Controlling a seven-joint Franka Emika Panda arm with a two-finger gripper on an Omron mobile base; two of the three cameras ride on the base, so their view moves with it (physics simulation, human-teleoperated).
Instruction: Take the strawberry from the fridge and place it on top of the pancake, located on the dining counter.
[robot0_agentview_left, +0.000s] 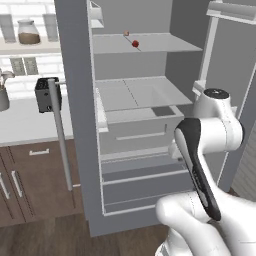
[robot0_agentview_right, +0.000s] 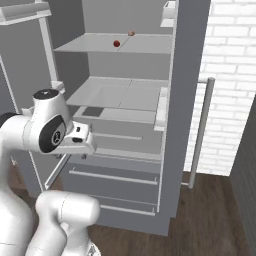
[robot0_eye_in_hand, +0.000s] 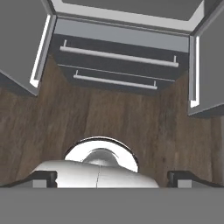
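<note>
Nearest to us is our own gripper (robot0_eye_in_hand: 112, 177), its jaws spread fully apart and holding nothing, the two dark tips standing wide at the foot of the hand view and pointing down at the wood floor (robot0_eye_in_hand: 109, 118) in front of the fridge (robot0_agentview_left: 75, 100). We judge the hand hangs low because the reach has not yet begun; it sits well below the shelf that matters. Both fridge doors stand swung open, which leaves the pale grey shelves exposed and the two drawers (robot0_eye_in_hand: 118, 57) below them shut. The strawberry (robot0_agentview_left: 135, 44) lies on the upper shelf (robot0_agentview_left: 165, 45) inside the fridge, a tiny bright red roundish berry resting on the flat grey surface toward the middle, well above the arm's elbow. Just behind it on the same shelf sits a small tan-orange lump (robot0_agentview_left: 126, 33), apart from the berry and not our target. Since the berry is so small, we expect the jaws must come level with that shelf and close gently around it.
</note>
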